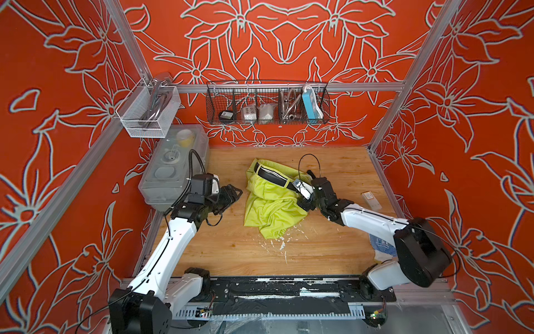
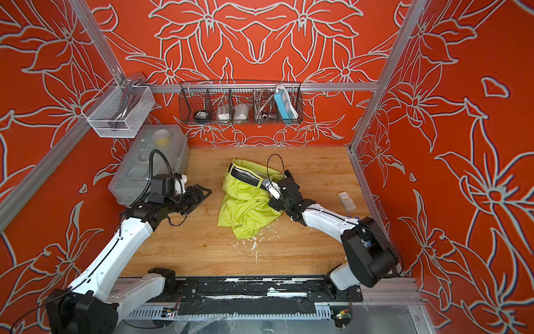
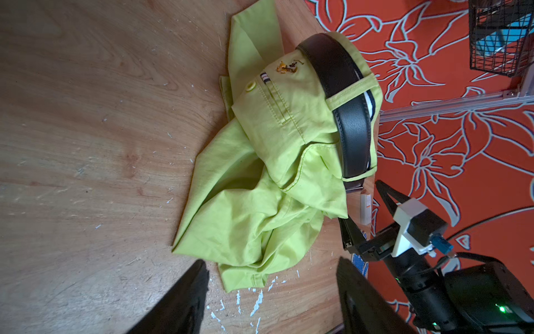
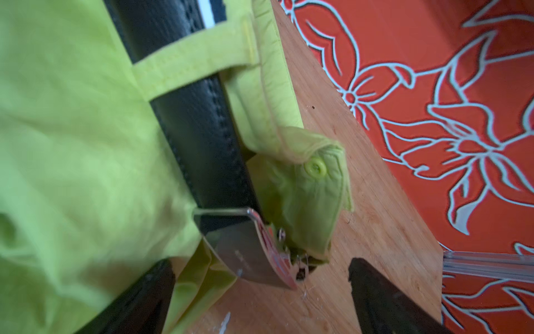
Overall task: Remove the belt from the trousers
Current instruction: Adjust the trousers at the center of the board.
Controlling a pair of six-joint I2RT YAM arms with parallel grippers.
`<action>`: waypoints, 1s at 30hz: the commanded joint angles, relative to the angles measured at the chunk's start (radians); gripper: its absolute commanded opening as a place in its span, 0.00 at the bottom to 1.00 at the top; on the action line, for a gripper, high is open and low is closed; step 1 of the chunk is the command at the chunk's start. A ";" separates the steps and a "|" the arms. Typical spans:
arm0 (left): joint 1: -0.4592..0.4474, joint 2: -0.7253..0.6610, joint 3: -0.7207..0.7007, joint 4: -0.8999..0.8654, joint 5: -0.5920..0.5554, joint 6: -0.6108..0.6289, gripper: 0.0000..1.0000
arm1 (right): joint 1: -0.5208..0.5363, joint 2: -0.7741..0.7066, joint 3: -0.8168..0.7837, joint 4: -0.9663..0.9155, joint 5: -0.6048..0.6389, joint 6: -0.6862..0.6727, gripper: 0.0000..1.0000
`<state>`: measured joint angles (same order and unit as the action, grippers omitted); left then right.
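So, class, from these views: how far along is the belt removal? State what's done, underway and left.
Done: nothing yet; the belt still runs through a belt loop on the trousers. In hand: the right gripper stands open at the buckle, not closed on it; the left gripper hangs open beside the trousers, apart. Left: gripping and pulling the belt free.
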<state>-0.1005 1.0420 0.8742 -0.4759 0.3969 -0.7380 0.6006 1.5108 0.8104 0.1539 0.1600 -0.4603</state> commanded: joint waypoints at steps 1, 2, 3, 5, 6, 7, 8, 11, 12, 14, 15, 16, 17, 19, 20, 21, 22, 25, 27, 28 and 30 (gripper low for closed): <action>-0.006 0.020 0.020 0.028 0.020 -0.015 0.70 | 0.004 0.065 0.034 0.072 0.040 -0.020 0.99; -0.007 0.027 0.033 0.025 0.021 -0.011 0.70 | 0.005 0.090 0.050 0.072 0.047 -0.024 0.96; -0.007 0.034 0.042 0.023 0.022 -0.008 0.70 | 0.005 0.110 0.063 0.069 0.058 -0.026 0.92; -0.006 0.048 0.058 0.020 0.026 -0.001 0.70 | 0.003 0.148 0.091 0.076 0.090 -0.020 0.81; -0.006 0.053 0.064 0.020 0.029 0.002 0.70 | 0.002 0.158 0.100 0.080 0.099 -0.017 0.71; -0.007 0.061 0.070 0.022 0.033 0.003 0.70 | 0.003 0.169 0.111 0.081 0.105 -0.013 0.55; -0.007 0.066 0.075 0.023 0.037 0.005 0.70 | 0.002 0.173 0.124 0.075 0.111 -0.004 0.40; -0.008 0.082 0.081 0.043 0.050 0.005 0.70 | 0.002 0.158 0.161 0.020 0.108 0.020 0.03; -0.008 0.085 0.080 0.056 0.062 0.007 0.70 | 0.003 0.145 0.166 0.004 0.099 0.028 0.00; -0.008 0.090 0.074 0.108 0.118 0.037 0.70 | 0.002 0.100 0.175 -0.041 0.055 0.063 0.00; -0.008 0.090 0.070 0.130 0.148 0.060 0.70 | 0.000 0.081 0.184 -0.073 0.018 0.082 0.00; -0.008 0.092 0.068 0.146 0.180 0.098 0.69 | -0.006 0.057 0.200 -0.119 -0.040 0.107 0.00; -0.008 0.092 0.067 0.158 0.218 0.142 0.69 | -0.014 0.034 0.224 -0.178 -0.111 0.137 0.00; -0.007 0.089 0.058 0.182 0.290 0.221 0.70 | -0.043 0.005 0.284 -0.301 -0.281 0.194 0.00; -0.008 0.087 0.051 0.204 0.326 0.249 0.70 | -0.064 -0.005 0.324 -0.369 -0.386 0.221 0.00; -0.007 0.085 0.045 0.229 0.356 0.264 0.70 | -0.079 -0.011 0.355 -0.421 -0.469 0.240 0.00; -0.008 0.083 0.037 0.260 0.389 0.268 0.70 | -0.092 -0.013 0.386 -0.468 -0.539 0.257 0.00; -0.008 0.089 0.026 0.383 0.467 0.234 0.70 | -0.119 -0.025 0.451 -0.578 -0.707 0.293 0.00; -0.008 0.106 0.035 0.436 0.496 0.205 0.70 | -0.122 -0.035 0.459 -0.609 -0.768 0.305 0.00; -0.008 0.115 0.037 0.464 0.511 0.185 0.70 | -0.122 -0.041 0.455 -0.612 -0.789 0.316 0.00; -0.008 0.134 0.039 0.517 0.534 0.146 0.69 | -0.122 -0.046 0.443 -0.607 -0.832 0.339 0.00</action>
<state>-0.1047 1.1507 0.9054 -0.0986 0.8379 -0.5568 0.4740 1.4879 1.2449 -0.3962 -0.4778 -0.1978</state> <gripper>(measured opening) 0.693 0.416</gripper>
